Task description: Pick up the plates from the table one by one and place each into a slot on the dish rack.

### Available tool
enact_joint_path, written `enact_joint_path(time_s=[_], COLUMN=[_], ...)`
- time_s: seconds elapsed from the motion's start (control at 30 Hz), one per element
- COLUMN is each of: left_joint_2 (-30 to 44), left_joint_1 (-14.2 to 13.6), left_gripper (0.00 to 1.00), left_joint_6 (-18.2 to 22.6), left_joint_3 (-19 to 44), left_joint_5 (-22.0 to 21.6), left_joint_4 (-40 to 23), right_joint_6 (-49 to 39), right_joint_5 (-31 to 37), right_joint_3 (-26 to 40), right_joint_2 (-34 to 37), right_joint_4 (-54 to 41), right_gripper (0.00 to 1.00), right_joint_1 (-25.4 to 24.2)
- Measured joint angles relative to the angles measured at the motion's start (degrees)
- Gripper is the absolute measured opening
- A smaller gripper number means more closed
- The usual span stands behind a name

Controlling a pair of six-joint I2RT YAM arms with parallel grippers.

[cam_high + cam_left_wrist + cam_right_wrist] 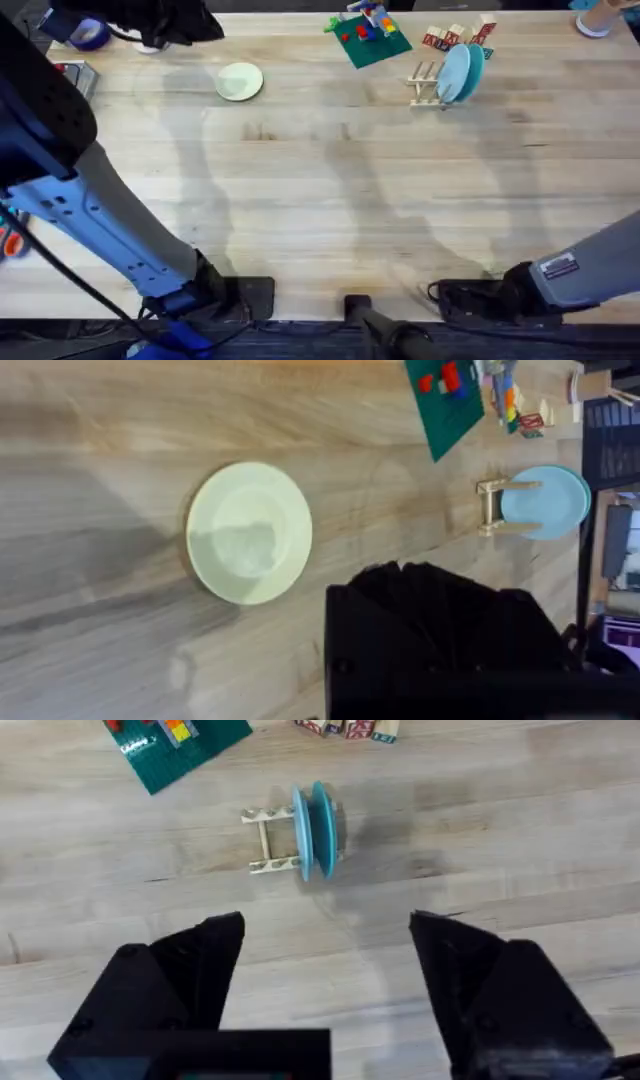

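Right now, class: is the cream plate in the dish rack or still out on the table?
Out. The cream plate lies flat on the table, well apart from the dish rack, which holds two blue plates on edge.

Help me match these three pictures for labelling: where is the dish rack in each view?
Overhead: dish rack at upper right, holding blue plates.
Left wrist: at right, beyond the cream plate.
Right wrist: upper middle, two blue plates standing in it.
Shared landmark: green baseplate beside the rack.
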Motion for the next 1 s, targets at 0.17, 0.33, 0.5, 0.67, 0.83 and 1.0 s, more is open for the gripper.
enact_joint_path(time_s=[0.17,0.33,0.5,0.67,0.83,1.0], left_joint_2=[1.73,2.48,3.66,5.29,6.09,6.11], left_joint_1=[1.06,3.08,3.39,2.74,2.65,2.65], left_gripper=[0.04,0.04,0.041,0.042,0.041,0.041], left_joint_6=[0.38,0.52,1.13,1.42,1.49,1.49], left_joint_3=[0.0,0.0,0.0,0.0,0.0,0.0], left_joint_5=[-1.3,-5.8,-7.74,-8.35,-8.66,-8.7], left_joint_4=[-3.43,-5.94,-5.88,-4.49,-3.32,-2.61], right_joint_6=[0.0,0.0,0.0,0.0,0.0,0.0], right_joint_5=[0.0,0.0,0.0,0.0,0.0,0.0], right_joint_3=[0.0,0.0,0.0,0.0,0.0,0.0], right_joint_2=[0.0,0.0,0.0,0.0,0.0,0.0], right_joint_4=[0.0,0.0,0.02,0.0,0.01,0.0], right_gripper=[0.996,0.996,0.996,0.995,0.995,0.996], right_joint_1=[0.0,0.0,0.0,0.0,0.0,0.0])
